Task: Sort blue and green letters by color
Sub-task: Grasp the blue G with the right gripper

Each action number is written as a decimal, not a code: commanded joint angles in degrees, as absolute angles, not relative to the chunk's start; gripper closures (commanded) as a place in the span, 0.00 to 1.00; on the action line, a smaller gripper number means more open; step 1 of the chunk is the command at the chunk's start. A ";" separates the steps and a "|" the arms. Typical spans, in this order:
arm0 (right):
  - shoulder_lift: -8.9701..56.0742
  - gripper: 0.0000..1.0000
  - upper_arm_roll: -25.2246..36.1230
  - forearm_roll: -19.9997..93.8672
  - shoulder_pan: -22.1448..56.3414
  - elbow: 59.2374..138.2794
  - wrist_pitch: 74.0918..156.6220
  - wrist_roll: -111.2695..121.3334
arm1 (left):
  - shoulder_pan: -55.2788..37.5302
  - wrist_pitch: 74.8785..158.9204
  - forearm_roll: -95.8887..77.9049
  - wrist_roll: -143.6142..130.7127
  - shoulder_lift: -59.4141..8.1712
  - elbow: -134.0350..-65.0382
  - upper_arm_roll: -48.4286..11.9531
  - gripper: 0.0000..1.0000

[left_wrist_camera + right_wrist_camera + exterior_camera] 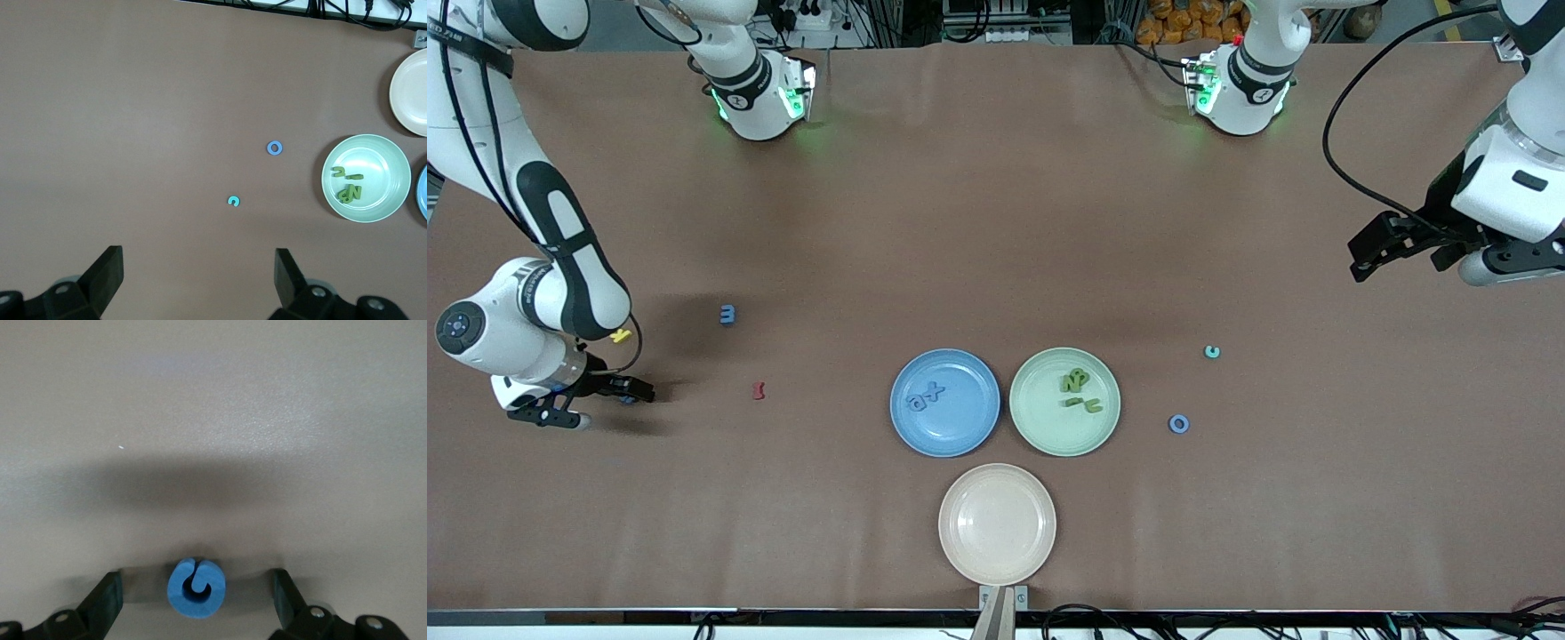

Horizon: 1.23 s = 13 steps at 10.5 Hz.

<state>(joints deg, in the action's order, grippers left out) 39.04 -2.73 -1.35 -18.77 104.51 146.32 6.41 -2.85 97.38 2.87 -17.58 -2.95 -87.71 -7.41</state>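
My right gripper is down at the table near the right arm's end, open, with a curled blue letter lying between its fingers, untouched. In the front view that gripper almost hides the letter. Another blue letter lies farther from the front camera. Two blue letters rest on the blue plate. Green letters lie on the green plate. A blue ring letter lies beside the green plate. My left gripper waits in the air, open and empty, at the left arm's end.
A turquoise letter lies near the ring letter. Close to the right gripper lie a yellow letter and a dark red letter. A cream plate sits nearest the front camera, by the table edge.
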 commanded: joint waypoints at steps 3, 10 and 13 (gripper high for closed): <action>35.42 0.00 -3.34 -0.88 -18.98 106.70 143.61 6.68 | -2.02 95.37 1.67 -16.44 -1.32 -86.31 -8.17 0.00; 36.03 1.00 -3.34 -1.05 -18.72 106.79 144.23 7.82 | -1.49 95.36 2.02 -16.09 -1.67 -86.31 -7.56 0.00; 35.51 1.00 -3.51 -1.05 -18.55 106.79 143.44 7.21 | -1.49 95.27 1.85 -15.73 -1.76 -86.31 -7.56 0.00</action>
